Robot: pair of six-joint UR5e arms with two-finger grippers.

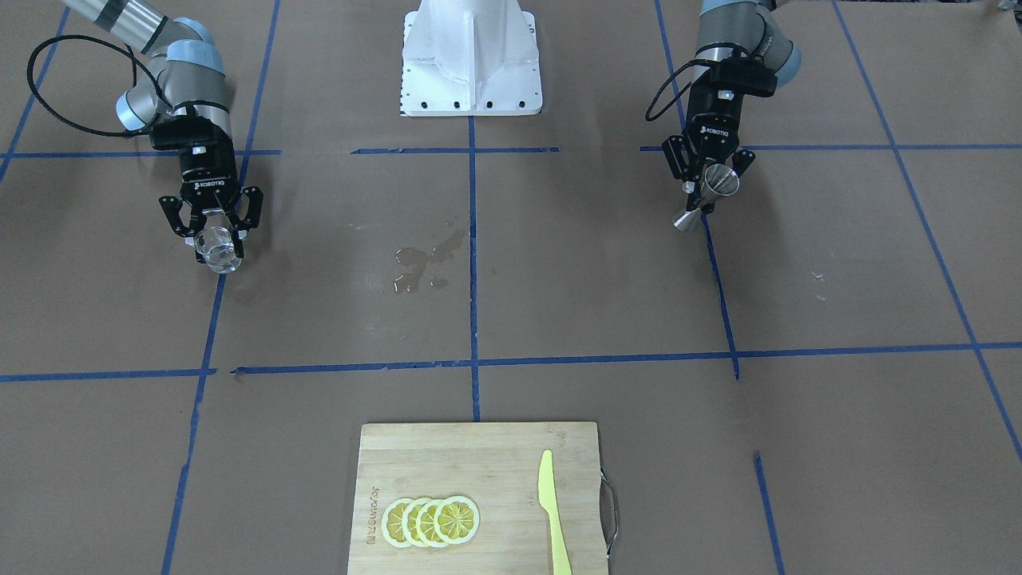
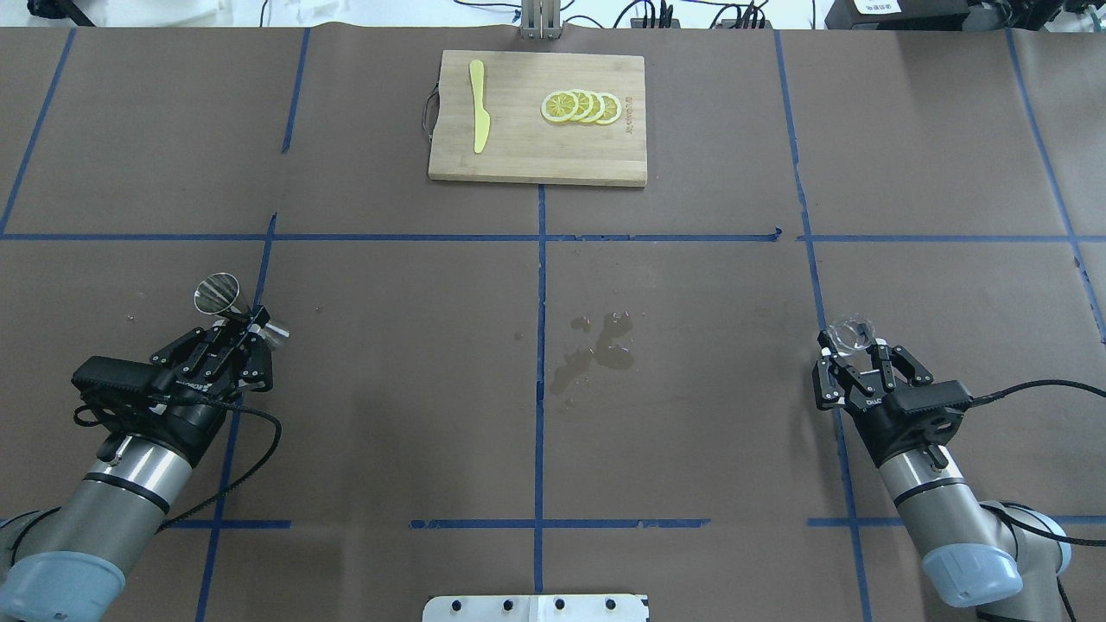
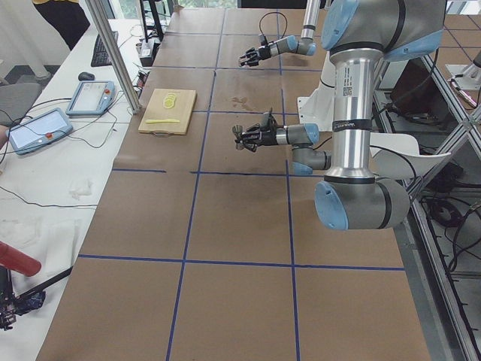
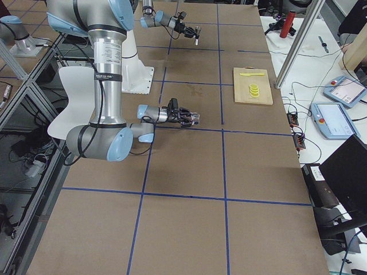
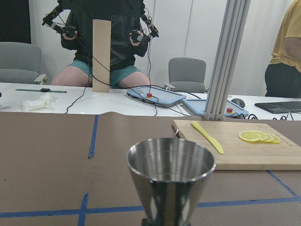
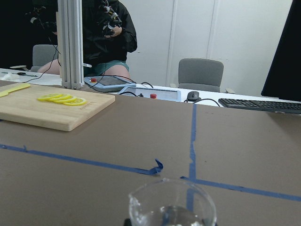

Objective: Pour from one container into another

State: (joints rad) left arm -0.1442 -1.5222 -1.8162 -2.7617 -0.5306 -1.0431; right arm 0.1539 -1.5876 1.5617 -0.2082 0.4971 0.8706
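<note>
The small clear glass cup (image 2: 851, 336) sits upright in my right gripper (image 2: 855, 356), shut on it, low over the table's right side; it shows as a clear round shape (image 1: 219, 249) in the front view and its rim (image 6: 171, 202) fills the bottom of the right wrist view. The shiny steel jigger (image 2: 226, 300) is held at its narrow waist by my left gripper (image 2: 246, 326), shut on it, far across the table. In the front view the jigger (image 1: 713, 192) looks tilted. Its open cone (image 5: 170, 178) faces up in the left wrist view.
A wet spill patch (image 2: 596, 345) marks the brown paper near the middle. At the far edge lies a wooden cutting board (image 2: 518, 155) with lemon slices (image 2: 581, 107) and a yellow knife (image 2: 479, 117). The white robot base (image 1: 471, 60) stands between the arms. People sit beyond the table.
</note>
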